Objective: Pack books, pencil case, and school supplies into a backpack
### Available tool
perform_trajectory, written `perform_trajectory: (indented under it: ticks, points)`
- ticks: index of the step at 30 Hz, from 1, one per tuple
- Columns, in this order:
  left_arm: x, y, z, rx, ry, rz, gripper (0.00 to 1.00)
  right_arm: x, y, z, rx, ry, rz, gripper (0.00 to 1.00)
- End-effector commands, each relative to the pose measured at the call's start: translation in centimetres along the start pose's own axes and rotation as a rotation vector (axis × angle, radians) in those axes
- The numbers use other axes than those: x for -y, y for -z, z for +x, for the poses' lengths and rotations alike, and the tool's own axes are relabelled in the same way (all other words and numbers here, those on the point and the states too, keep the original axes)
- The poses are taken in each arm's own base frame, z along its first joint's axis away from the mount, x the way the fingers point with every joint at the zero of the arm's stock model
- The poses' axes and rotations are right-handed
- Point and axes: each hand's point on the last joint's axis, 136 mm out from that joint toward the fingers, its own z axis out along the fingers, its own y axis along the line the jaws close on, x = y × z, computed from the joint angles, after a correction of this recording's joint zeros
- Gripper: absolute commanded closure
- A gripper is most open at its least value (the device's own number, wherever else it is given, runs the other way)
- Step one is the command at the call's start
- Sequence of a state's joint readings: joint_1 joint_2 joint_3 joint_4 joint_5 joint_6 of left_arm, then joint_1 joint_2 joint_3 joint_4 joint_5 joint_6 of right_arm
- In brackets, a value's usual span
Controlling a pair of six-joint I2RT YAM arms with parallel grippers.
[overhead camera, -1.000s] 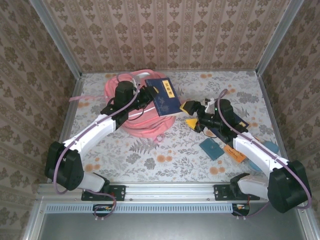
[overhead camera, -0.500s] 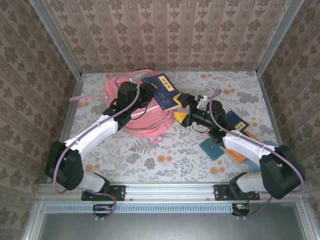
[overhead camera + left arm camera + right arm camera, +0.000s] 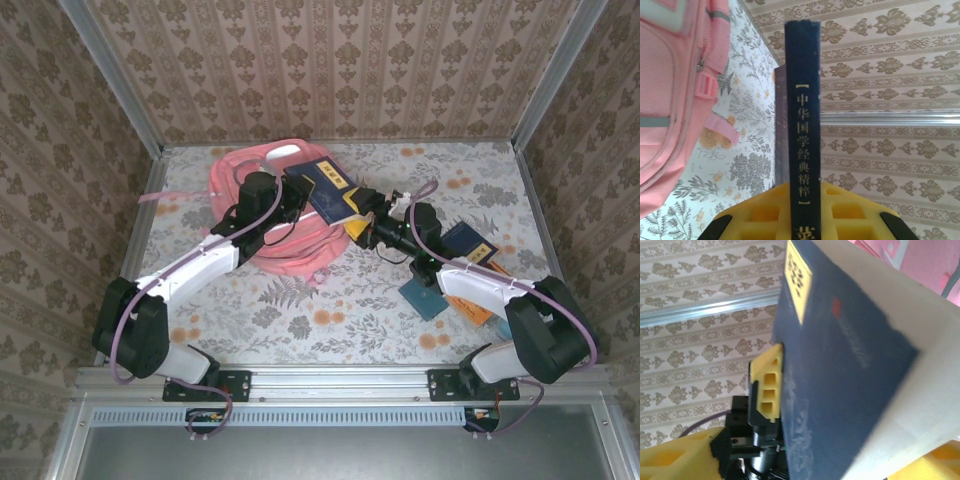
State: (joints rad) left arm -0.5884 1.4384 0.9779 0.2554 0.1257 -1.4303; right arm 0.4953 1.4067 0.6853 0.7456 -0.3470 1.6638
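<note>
Left claw (image 3: 800, 219): clamped on navy book (image 3: 801, 90), spine up. Right claw (image 3: 362, 226): astride book's opposite end, grip unclear. Backpack (image 3: 228, 172) just left, nearer left claw.

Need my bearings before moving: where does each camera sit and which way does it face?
Top external: above and behind the bases, looking down on the table; left arm and right arm meet at the navy book.
Left wrist: on the left arm, looking past the left pincer's fingers at the book's spine.
Right wrist: on the right arm, facing the book's cover; right pincer's fingers at the bottom corners.
Shared: all three see the book and the backpack.
</note>
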Motion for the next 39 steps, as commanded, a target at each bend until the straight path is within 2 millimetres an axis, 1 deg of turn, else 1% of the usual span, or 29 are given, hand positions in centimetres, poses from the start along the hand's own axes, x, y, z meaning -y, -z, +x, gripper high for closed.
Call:
perform_trajectory:
  ticks: [1, 3, 4, 5, 8, 10, 11, 14, 17, 19, 20, 21, 22, 24, 28, 30, 32, 35, 36, 39]
  points:
    - [1.2, 0.4, -0.1, 0.013, 0.032, 0.056, 0.88, -1.4, -0.1, -0.4, 0.052, 0.013, -0.044, 0.28]
    - [0.7, 0.6, 0.0, 0.013, 0.040, 0.048, 0.88, -1.2, -0.1, -0.5, 0.064, 0.015, -0.038, 0.31]
    - [0.6, 0.6, 0.0, 0.013, 0.043, 0.047, 0.88, -2.4, 0.4, -0.3, 0.068, 0.021, -0.066, 0.33]
    - [0.5, 0.7, 0.1, 0.013, 0.046, 0.047, 0.88, -2.2, 0.4, -0.4, 0.073, 0.017, -0.063, 0.36]
    - [0.2, 0.8, 0.2, 0.009, 0.047, 0.045, 0.88, -2.2, 0.1, -0.4, 0.070, 0.013, -0.059, 0.48]
    - [0.4, 0.9, 0.3, 0.002, 0.030, 0.046, 0.89, -2.5, -0.1, -0.2, 0.058, 0.008, -0.063, 0.57]
    - [0.3, 0.9, 0.4, -0.004, 0.018, 0.040, 0.89, -1.3, -0.7, -0.3, 0.053, -0.006, -0.035, 0.60]
    - [0.4, 1.1, 0.6, -0.007, -0.007, 0.032, 0.89, -0.7, -1.1, 0.0, 0.042, -0.017, -0.019, 0.71]
    - [-0.1, 1.5, 0.8, -0.018, -0.034, 0.011, 0.84, 0.3, -0.9, -0.3, 0.059, -0.022, 0.013, 0.81]
    - [-0.7, 1.8, 1.0, -0.035, -0.059, -0.016, 0.76, 1.1, -0.5, -0.4, 0.073, -0.010, 0.049, 0.87]
    - [-1.1, 2.0, 1.1, -0.047, -0.079, -0.038, 0.69, 1.4, -0.3, -0.5, 0.078, 0.005, 0.072, 0.90]
    - [-1.7, 2.2, 1.1, -0.057, -0.103, -0.070, 0.60, 2.1, -0.1, -0.6, 0.082, 0.024, 0.106, 0.92]
    - [-2.1, 2.6, 1.1, -0.064, -0.133, -0.097, 0.53, 1.8, 0.3, -0.6, 0.086, 0.047, 0.116, 0.93]
    - [-3.7, 3.6, 0.9, -0.074, -0.210, -0.193, 0.36, 2.1, 1.3, -0.9, 0.100, 0.111, 0.178, 0.95]
    - [-6.1, 6.0, 0.0, -0.073, -0.394, -0.356, 0.14, 2.5, 3.9, -1.9, 0.154, 0.247, 0.309, 0.96]
    - [-7.0, 6.9, -0.2, -0.106, -0.498, -0.421, 0.08, 2.7, 5.5, -2.6, 0.181, 0.310, 0.378, 0.96]
    - [-7.6, 7.4, -0.1, -0.158, -0.598, -0.466, 0.01, 2.8, 6.9, -3.0, 0.191, 0.347, 0.423, 0.96]
    - [-8.6, 7.6, 0.1, -0.246, -0.737, -0.542, 0.00, 3.2, 8.8, -3.5, 0.199, 0.392, 0.498, 0.96]
    - [-8.6, 7.4, 0.1, -0.276, -0.786, -0.563, 0.00, 3.5, 9.4, -3.6, 0.201, 0.403, 0.523, 0.96]
    - [-10.0, 6.6, 0.3, -0.378, -0.909, -0.655, 0.00, 3.9, 10.9, -3.9, 0.207, 0.435, 0.574, 0.96]
